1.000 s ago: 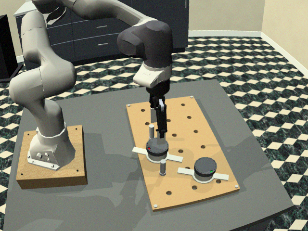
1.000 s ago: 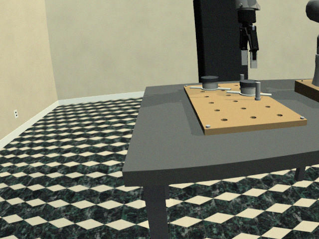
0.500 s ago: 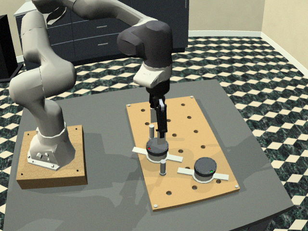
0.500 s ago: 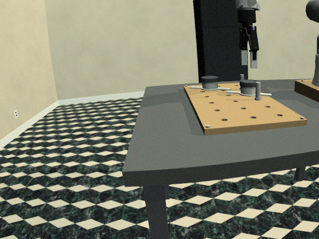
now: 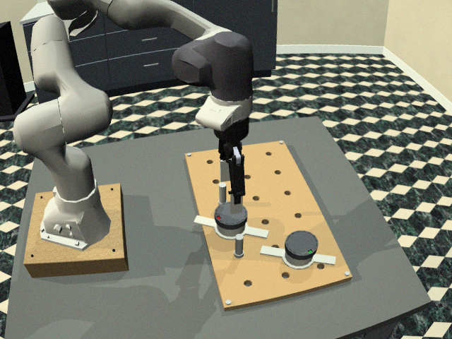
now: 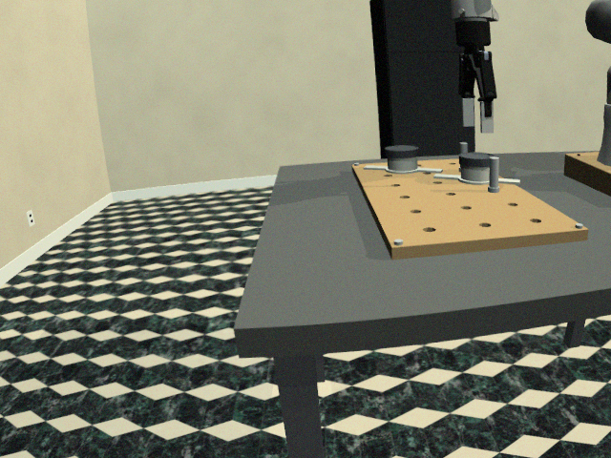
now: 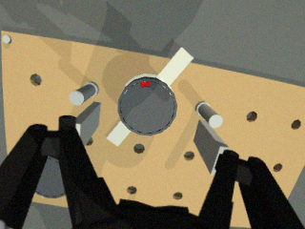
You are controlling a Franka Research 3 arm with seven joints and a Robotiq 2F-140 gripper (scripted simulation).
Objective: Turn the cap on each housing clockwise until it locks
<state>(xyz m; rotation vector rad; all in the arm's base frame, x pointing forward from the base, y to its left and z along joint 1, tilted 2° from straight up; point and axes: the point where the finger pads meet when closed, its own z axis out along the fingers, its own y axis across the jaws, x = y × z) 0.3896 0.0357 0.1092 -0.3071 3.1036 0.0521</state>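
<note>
Right now we have the gripper (image 5: 230, 188) (image 6: 477, 118) (image 7: 149, 122) parted and grasping nothing, above the red-marked cap (image 5: 228, 217) (image 6: 473, 158) (image 7: 148, 110). That cap sits on its upright housing (image 5: 231, 228) (image 6: 472, 172), between one peg (image 5: 239, 245) (image 6: 463, 146) (image 7: 83, 93) and the other peg (image 5: 222, 193) (image 6: 494, 172) (image 7: 210, 114).

What matters to us is how the closing line lies against those pegs. In the wrist view, the line from pad to pad runs much the same way as the line from peg to peg, with the cap between the pads sideways and a little above them in the picture. The white bar (image 5: 257, 232) (image 6: 505, 180) (image 7: 176, 67) under the housing slants across that line.

We judge that the next move is a straight descent around the cap, then a clockwise turn. Each pad must go down between the cap and a peg; if we stay this wide, we might strike a peg. The green-marked cap (image 5: 301, 242) (image 6: 401, 151) (image 7: 51, 178) stands off to one side, perhaps locked already, though we can't confirm it.
</note>
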